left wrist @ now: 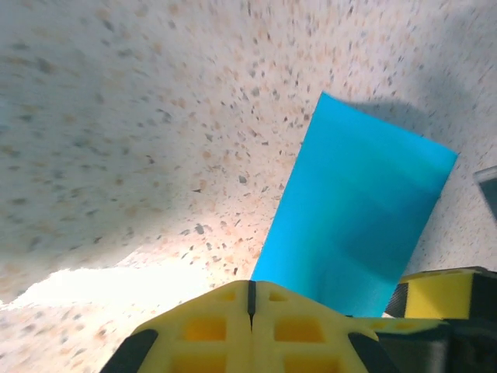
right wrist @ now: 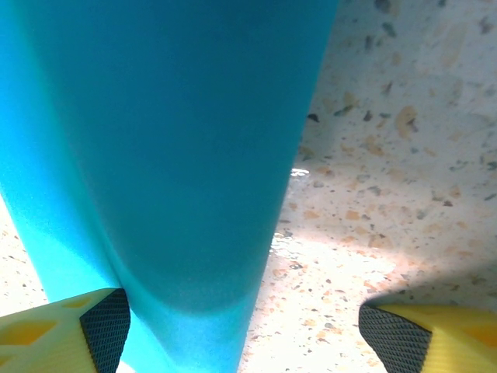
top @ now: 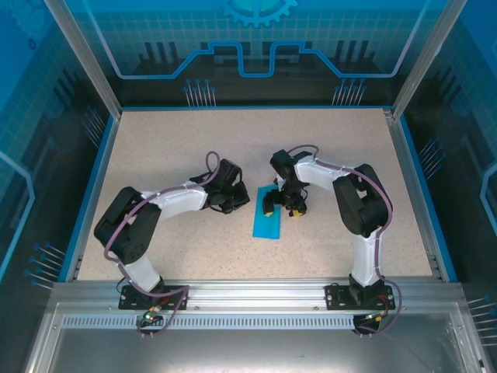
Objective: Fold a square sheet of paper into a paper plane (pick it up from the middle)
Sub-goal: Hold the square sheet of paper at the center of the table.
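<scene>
Jaws on the right gripper [right wrist: 248,336] stand wide apart, one black-padded yellow fingertip at the edge of the thin cyan-blue sheet of paper [right wrist: 171,155] and the other over bare table. Those of the left gripper [left wrist: 251,294] are pressed together with nothing between them, just beside the sheet. From above, the sheet [top: 265,224] lies as a long narrow rectangle mid-table between the two grippers, the right one [top: 283,206] over its far end and the left one [top: 233,200] close by on its other side. In the right wrist view it seems to bow upward, not lying flat (a soft roll, by the look of it, with no sharp crease). The risk, I judge, is that closing on that hump would crumple it or set a crooked fold. A pad dragging sideways could also skate so light a sheet across the table, since nothing pins it. The speckled beige stone-pattern tabletop [top: 171,148] looks smooth and hard, with a blue rim [top: 93,186]. Aluminium posts [top: 81,54] and clear panels [top: 256,39] printed with blue graphics enclose it.
</scene>
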You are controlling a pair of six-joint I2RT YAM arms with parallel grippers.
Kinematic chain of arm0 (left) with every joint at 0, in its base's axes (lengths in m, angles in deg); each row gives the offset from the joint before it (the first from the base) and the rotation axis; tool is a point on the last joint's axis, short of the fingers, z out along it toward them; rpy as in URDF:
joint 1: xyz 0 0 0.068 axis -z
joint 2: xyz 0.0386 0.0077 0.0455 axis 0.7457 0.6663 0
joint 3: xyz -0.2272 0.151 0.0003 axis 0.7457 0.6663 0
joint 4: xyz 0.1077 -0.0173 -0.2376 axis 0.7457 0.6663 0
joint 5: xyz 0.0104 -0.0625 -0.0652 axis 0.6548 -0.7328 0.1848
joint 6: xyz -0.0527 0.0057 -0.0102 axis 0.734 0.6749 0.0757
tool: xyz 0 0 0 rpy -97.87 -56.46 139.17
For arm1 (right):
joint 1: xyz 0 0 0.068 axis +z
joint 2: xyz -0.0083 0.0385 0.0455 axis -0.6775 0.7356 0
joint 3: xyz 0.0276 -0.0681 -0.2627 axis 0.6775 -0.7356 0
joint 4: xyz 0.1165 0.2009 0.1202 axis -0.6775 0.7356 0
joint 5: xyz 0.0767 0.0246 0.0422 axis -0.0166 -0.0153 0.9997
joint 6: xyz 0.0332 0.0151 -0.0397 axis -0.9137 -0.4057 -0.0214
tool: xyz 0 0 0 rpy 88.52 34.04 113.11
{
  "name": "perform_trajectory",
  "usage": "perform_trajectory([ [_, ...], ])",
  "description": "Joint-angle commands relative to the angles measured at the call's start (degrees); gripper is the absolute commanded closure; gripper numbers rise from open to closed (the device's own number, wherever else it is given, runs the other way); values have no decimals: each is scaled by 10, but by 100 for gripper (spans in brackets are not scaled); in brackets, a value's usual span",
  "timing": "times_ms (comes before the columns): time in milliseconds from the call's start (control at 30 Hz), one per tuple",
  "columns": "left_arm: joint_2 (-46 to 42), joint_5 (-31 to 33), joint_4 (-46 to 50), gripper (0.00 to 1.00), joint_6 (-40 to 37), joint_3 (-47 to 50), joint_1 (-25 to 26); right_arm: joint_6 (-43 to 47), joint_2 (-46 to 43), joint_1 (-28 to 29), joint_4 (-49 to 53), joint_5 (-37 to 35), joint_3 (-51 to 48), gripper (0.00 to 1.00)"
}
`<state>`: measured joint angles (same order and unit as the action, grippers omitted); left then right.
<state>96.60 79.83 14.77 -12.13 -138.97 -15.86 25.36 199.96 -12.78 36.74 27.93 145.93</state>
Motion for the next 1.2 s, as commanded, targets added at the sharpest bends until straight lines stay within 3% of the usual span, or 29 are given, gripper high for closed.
perform_trajectory([
  [0,-26,43,33,100,10,9,-5,28,105,-4,-63,-57,-52,12],
  [400,51,-133,-97,100,-4,-16,2,17,111,-5,-64,-58,-53,13],
  [1167,152,-155,-67,100,21,-53,16,11,111,-4,-74,-51,-62,12],
])
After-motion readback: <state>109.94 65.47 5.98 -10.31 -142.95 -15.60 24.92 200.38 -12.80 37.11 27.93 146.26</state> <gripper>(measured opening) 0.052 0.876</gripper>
